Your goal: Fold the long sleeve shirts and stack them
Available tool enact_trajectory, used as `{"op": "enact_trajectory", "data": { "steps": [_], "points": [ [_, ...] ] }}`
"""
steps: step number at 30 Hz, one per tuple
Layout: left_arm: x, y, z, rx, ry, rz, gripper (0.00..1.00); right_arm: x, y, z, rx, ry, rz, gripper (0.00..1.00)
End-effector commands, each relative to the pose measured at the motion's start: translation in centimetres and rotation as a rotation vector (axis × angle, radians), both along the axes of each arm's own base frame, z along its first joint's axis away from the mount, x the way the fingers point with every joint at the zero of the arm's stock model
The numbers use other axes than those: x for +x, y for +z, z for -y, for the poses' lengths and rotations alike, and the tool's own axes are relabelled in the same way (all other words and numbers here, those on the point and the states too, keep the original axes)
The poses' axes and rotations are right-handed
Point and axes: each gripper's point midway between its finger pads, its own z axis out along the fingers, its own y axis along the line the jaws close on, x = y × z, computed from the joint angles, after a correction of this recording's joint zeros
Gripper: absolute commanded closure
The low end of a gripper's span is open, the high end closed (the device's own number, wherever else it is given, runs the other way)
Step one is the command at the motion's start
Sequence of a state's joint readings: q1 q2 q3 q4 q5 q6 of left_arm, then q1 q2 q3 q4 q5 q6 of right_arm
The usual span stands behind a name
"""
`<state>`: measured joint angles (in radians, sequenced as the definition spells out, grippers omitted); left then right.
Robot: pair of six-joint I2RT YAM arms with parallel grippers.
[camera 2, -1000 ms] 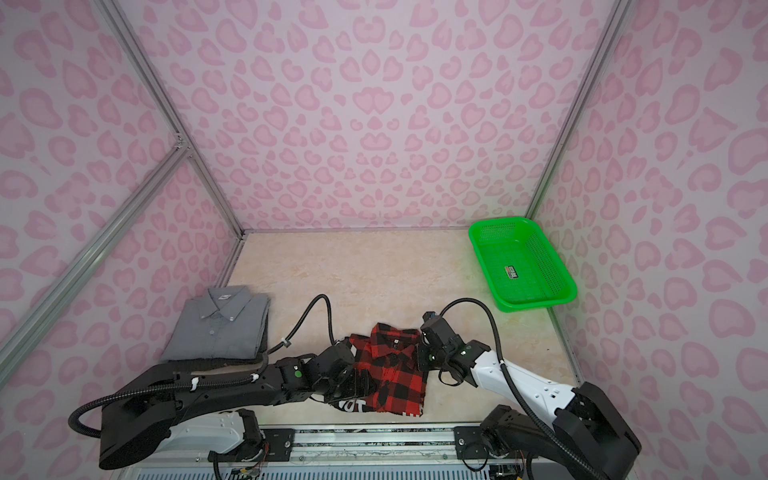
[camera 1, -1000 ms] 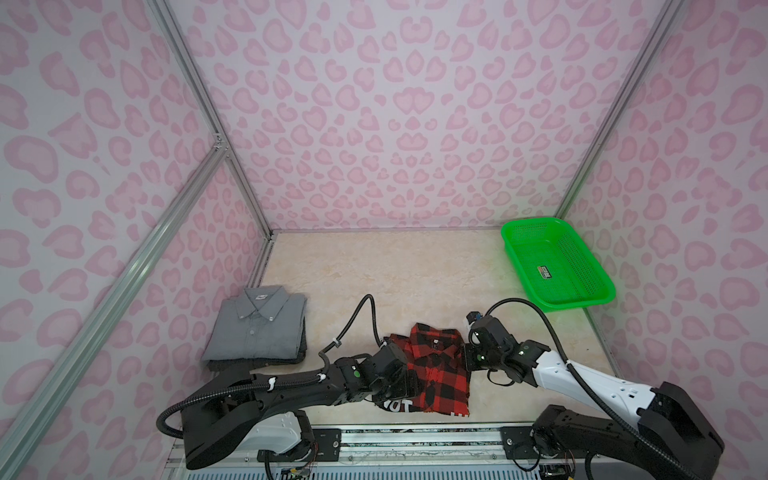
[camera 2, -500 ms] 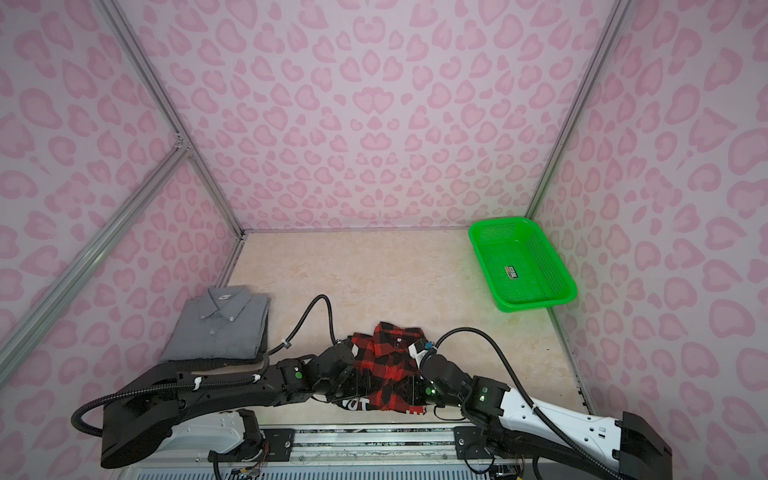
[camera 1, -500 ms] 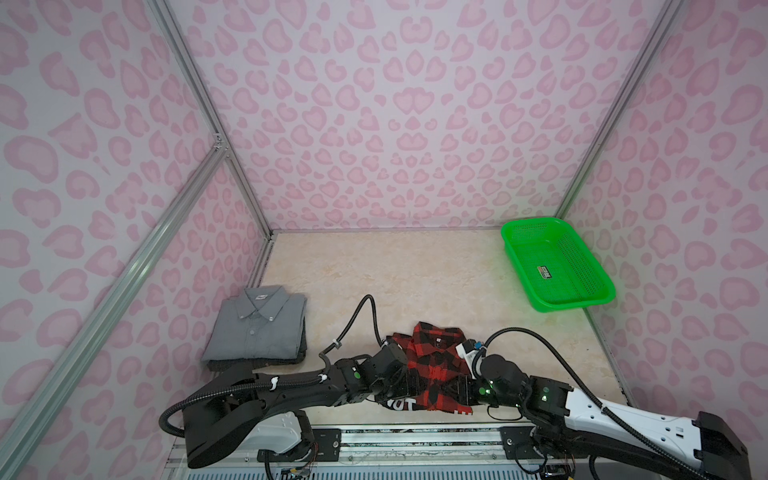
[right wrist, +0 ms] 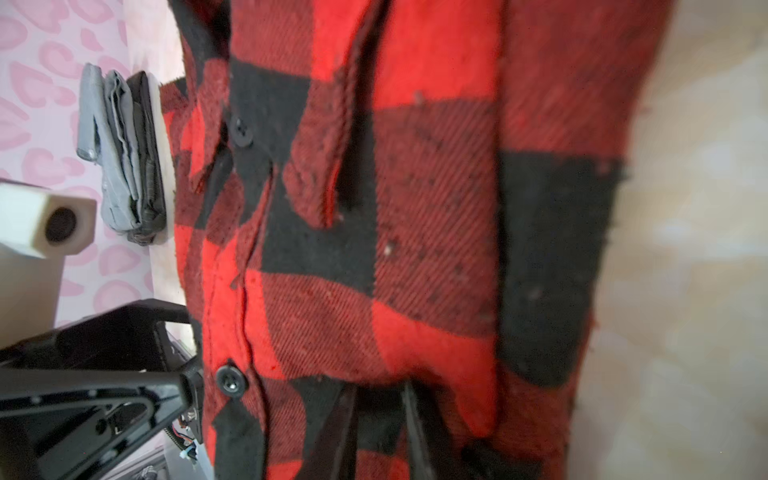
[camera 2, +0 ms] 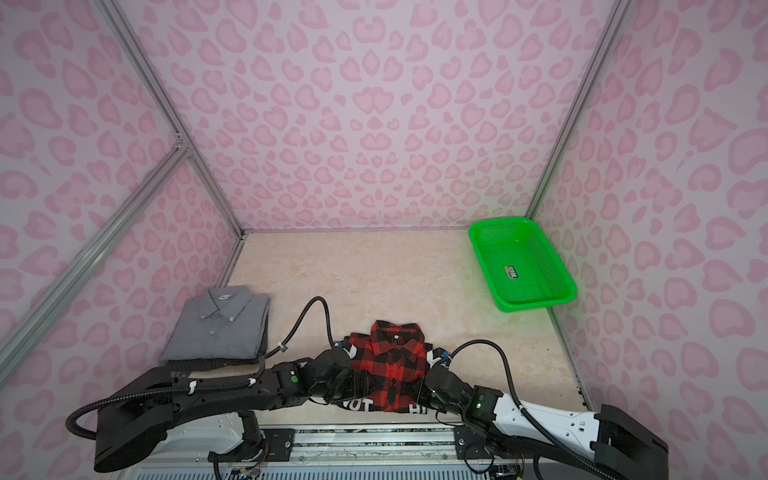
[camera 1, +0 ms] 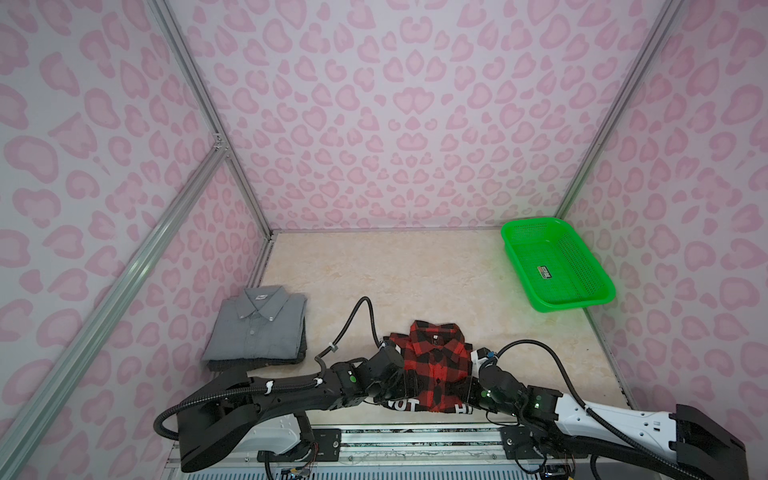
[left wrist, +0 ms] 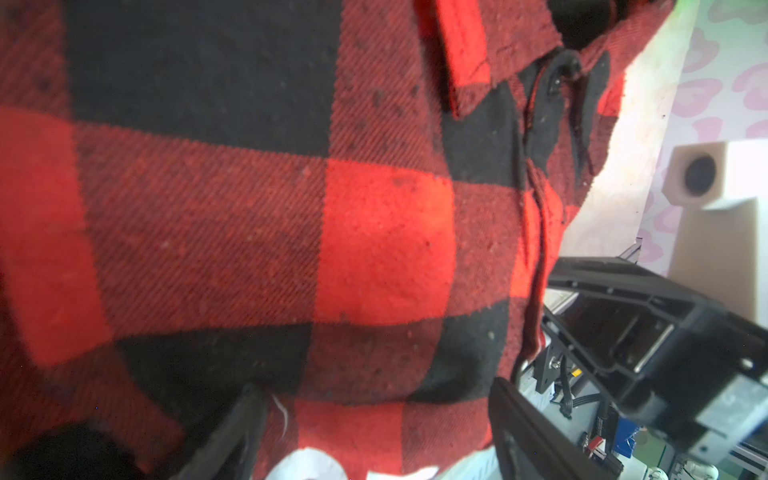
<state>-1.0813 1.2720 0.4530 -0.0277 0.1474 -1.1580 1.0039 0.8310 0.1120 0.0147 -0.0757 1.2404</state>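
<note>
**Lying collar-to-rear at front centre**

Red-and-black checked shirt (camera 1: pixel 434 357) rests on the surface (camera 1: pixel 415 282), long axis front-to-back, collar toward the back wall. Left end effector (left wrist: pixel 374 395) gapes wide over its cloth; right end effector (right wrist: pixel 379 390) rests slightly open on it. Grey shirt (camera 1: pixel 259 328) sits folded at left. Green basket (camera 1: pixel 515 237) carries a small label (camera 1: pixel 544 272).

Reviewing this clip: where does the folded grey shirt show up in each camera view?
Top view: the grey shirt lies folded at the left edge of the table.
Top view: the grey shirt is in the same spot, again at the left edge.
Left wrist: not in it.
Right wrist: the grey shirt is seen edge-on as a stack, beyond the checked cloth.
Shared landmark: the red-and-black checked shirt, visible in all four views.
</note>
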Motion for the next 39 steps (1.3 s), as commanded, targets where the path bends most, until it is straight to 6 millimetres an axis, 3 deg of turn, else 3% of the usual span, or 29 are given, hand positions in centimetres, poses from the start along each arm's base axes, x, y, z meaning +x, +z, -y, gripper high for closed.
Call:
{"op": "enact_trajectory", "data": {
  "steps": [1,3,6,9,13,18,21,29,39],
  "points": [
    [-1.2,-2.6,-4.3,0.2,0.015,-0.051,0.13,-0.5,-0.1,2.0,-0.141,0.036,0.007,0.68],
    [-0.5,-1.1,-4.1,0.182,0.007,-0.01,0.12,0.1,3.0,1.9,-0.158,0.061,0.077,0.59],
    [1.3,2.3,-3.8,0.136,0.01,0.063,0.06,1.2,6.4,3.5,-0.2,0.037,0.152,0.41],
    [3.1,5.6,-4.6,0.141,0.008,0.144,0.0,2.0,6.6,5.1,-0.236,0.022,0.118,0.35],
    [4.5,7.6,-6.6,0.161,0.021,0.171,0.02,1.8,5.3,4.9,-0.218,0.049,0.036,0.25],
    [4.8,4.8,-10.0,0.254,0.027,0.122,0.02,1.4,4.3,3.9,-0.218,0.078,0.044,0.22],
    [4.5,2.5,-10.3,0.263,0.009,0.09,0.02,1.1,3.0,2.6,-0.182,0.113,0.037,0.22],
    [4.5,1.0,-7.2,0.11,-0.046,0.088,0.02,1.2,1.2,2.0,-0.212,0.141,0.052,0.25],
    [2.7,-0.7,-4.6,-0.028,-0.099,0.055,0.0,1.6,0.0,0.6,-0.173,0.167,0.059,0.34]
  ]
}}
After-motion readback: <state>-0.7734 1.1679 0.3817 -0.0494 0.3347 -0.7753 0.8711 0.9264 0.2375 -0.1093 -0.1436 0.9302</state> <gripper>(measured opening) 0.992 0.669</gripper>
